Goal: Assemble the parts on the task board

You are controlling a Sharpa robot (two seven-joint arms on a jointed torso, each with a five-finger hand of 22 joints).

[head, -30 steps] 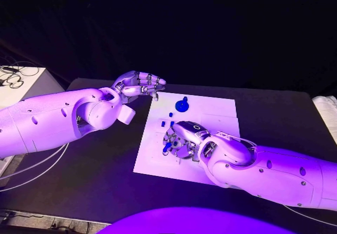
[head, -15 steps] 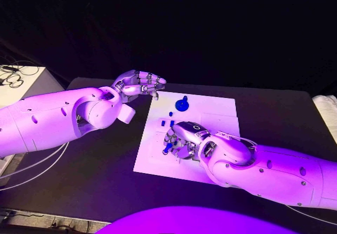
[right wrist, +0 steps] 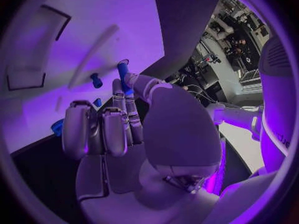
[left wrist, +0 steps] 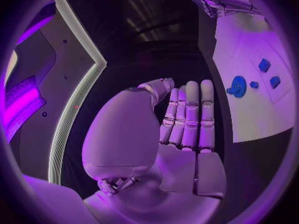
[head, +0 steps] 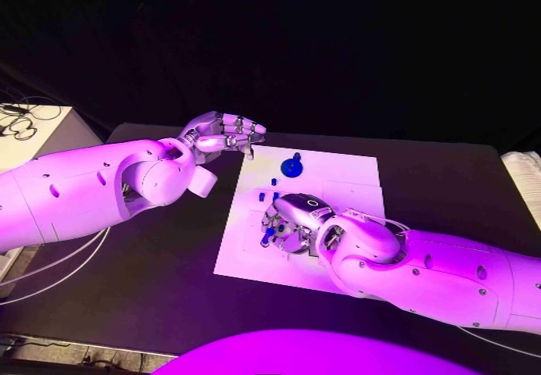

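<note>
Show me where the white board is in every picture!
Head view: the task board lies mid-table, under the right robot hand.
Left wrist view: it lies beside the left robot hand.
Right wrist view: it spreads behind fingers pinching a blue peg.
Shared landmark: the right robot hand.
</note>
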